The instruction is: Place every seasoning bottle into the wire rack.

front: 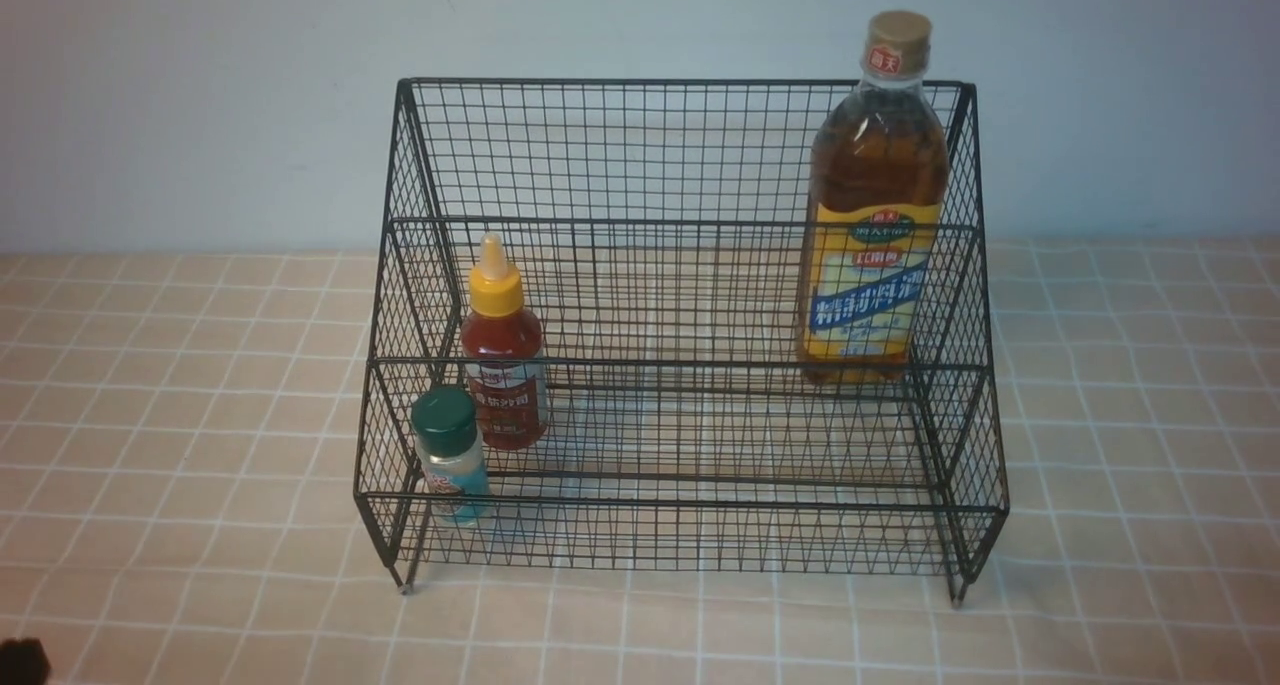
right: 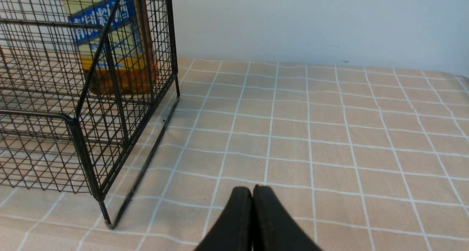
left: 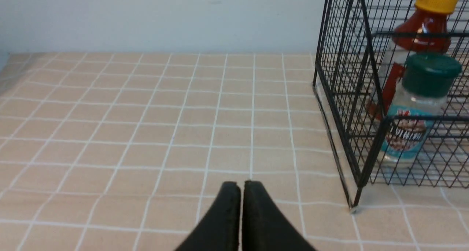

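Observation:
The black wire rack stands mid-table. The tall amber bottle with tan cap stands upright on its upper tier, right side; it also shows in the right wrist view. The red sauce bottle with yellow nozzle and the green-capped shaker stand at the rack's left, the shaker on the lower tier; both show in the left wrist view, sauce bottle, shaker. My left gripper is shut and empty, well above the cloth left of the rack. My right gripper is shut and empty, right of the rack.
A beige checked tablecloth covers the table and a pale wall stands behind. The rack's near left leg and near right leg stand close to my grippers. A dark bit of my left arm shows at the front view's bottom left corner.

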### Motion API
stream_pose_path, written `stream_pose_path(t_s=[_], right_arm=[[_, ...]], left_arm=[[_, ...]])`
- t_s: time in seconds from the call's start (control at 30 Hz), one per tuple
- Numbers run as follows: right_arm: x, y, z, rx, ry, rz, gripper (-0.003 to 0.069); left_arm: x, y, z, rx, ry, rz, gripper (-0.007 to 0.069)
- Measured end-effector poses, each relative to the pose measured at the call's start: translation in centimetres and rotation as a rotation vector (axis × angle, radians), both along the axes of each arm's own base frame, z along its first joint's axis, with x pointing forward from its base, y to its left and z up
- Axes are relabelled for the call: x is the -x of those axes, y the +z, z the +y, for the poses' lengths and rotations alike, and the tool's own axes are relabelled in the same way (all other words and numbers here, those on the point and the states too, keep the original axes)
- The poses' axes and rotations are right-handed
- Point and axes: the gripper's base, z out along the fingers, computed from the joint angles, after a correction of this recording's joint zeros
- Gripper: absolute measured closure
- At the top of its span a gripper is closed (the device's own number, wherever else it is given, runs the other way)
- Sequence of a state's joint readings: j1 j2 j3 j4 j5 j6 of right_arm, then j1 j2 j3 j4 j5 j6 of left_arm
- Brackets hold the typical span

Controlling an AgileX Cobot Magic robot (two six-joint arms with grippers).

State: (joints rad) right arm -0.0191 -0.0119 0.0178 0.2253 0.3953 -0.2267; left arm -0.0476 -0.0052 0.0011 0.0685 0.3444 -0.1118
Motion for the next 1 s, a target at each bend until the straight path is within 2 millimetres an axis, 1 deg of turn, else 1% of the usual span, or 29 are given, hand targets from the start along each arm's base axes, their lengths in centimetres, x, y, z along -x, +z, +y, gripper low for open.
stream_pose_path(t_s=[0.1,0.3,0.6,1.0], right_arm=[[0.00,0.00,0.00,0.000,0.000,0.000,0.0673],[0.00,0.00,0.00,0.000,0.000,0.000,0.0673],[0.00,0.00,0.00,0.000,0.000,0.000,0.0673],[0.00,0.00,0.00,0.001,0.000,0.000,0.0673]], left_arm=[[-0.03,-0.80,-0.02,0.004,-0.001,0.015,0.0631],[0.05,-1.08,-0.02,0.009,0.001,0.044,0.0631],[0.06,-1.10,-0.20,-0.081,-0.044,0.043,0.0631],[0.06,-1.09,-0.38,-0.096,-0.069,0.040,0.0631]])
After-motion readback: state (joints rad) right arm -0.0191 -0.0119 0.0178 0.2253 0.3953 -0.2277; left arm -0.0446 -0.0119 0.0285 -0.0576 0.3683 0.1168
